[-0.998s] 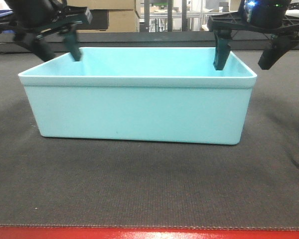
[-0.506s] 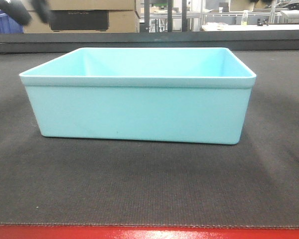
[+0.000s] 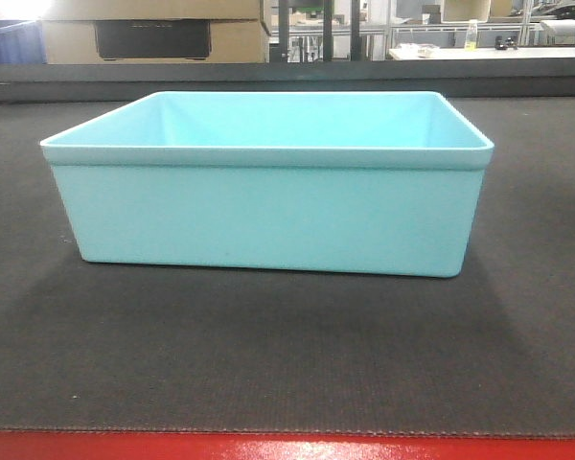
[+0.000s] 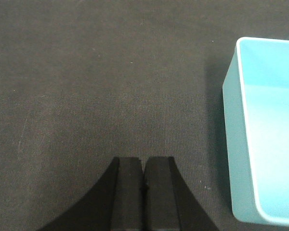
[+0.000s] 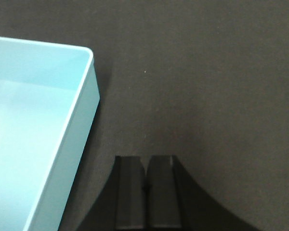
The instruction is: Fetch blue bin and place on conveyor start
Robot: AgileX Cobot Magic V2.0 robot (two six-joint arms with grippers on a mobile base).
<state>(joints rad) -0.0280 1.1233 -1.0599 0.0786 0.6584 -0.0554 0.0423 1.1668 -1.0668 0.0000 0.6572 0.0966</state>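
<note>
Fingers pressed together on left gripper [image 4: 144, 192] and right gripper [image 5: 146, 192], both empty, each above belt just beside bin. Blue bin [image 3: 268, 187] sits upright on conveyor start [image 3: 268, 355]. You'd likely find it light, stiff, slick; take thin rim at short ends. Cardboard boxes [image 3: 153, 34] behind, nothing blocking

Pale blue bin [image 3: 268, 216] upright, empty; resting on dark conveyor start [image 3: 268, 355].

Both wrist views cut the blue bin [image 4: 265, 139] at the frame edge, showing two corners in the left and one in the right. The front view's bottom edge clips the red frame [image 3: 287, 447]. Background shelving is clear enough to identify.
</note>
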